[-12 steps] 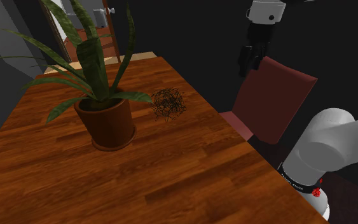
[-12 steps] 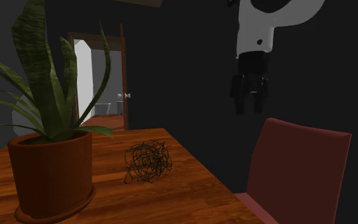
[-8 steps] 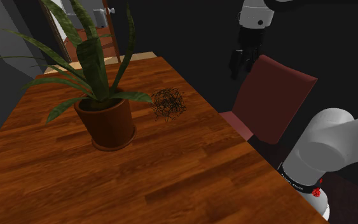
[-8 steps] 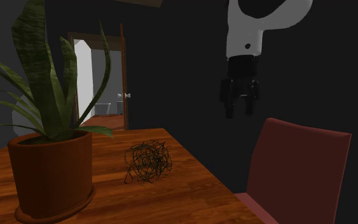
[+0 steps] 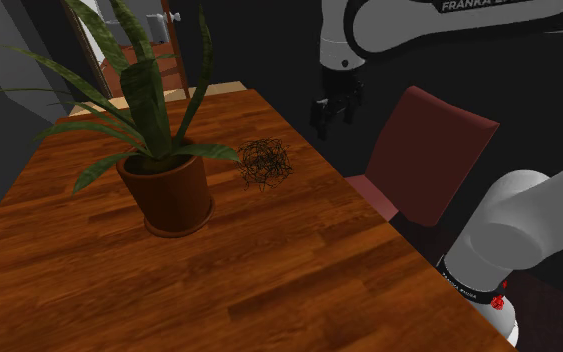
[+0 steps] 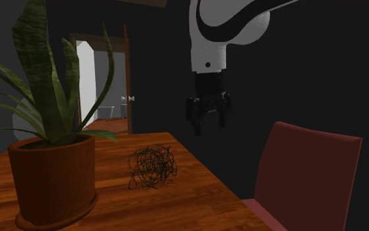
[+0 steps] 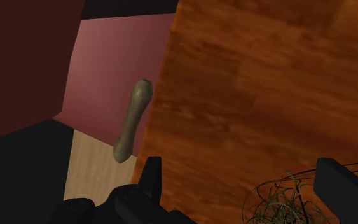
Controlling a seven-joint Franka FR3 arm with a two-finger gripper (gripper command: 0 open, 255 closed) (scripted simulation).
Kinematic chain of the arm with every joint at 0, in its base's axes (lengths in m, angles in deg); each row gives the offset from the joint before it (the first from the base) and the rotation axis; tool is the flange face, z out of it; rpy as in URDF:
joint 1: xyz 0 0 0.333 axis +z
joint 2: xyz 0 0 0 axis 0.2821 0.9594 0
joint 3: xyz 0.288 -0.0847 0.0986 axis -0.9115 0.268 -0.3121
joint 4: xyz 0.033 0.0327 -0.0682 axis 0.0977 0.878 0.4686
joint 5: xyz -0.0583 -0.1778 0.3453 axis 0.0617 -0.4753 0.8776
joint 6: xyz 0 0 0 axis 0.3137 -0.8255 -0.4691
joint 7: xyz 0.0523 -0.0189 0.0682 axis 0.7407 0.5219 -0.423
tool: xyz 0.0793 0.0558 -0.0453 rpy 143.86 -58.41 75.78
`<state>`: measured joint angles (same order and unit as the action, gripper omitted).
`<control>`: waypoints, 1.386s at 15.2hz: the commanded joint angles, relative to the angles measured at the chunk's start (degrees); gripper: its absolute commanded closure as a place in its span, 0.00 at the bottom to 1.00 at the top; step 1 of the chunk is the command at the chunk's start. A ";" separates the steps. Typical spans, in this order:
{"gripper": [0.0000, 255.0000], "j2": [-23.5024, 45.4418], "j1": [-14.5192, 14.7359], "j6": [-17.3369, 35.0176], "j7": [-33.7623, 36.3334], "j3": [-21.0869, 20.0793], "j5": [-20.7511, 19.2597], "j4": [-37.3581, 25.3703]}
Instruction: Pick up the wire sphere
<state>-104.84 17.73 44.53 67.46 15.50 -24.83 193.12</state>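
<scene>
The jaws, spread and empty, have swung from above the chair (image 5: 427, 155) to the desk (image 5: 269, 260) edge, leaving the sphere (image 5: 265, 162) lower and still off to one side, not yet ready for descent.

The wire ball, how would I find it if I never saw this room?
Find the long wooden table, then the brown pot with tall green leaves on it. Beside the pot, to the shoulder view's right, sits the wire sphere. It is a dark see-through tangle of thin wire, not solid like the pot.
</scene>
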 commanded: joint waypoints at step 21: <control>1.00 25.87 -2.26 11.03 22.99 -15.28 -15.35 -9.73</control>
<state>-78.98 15.48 55.50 90.42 0.22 -40.16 183.33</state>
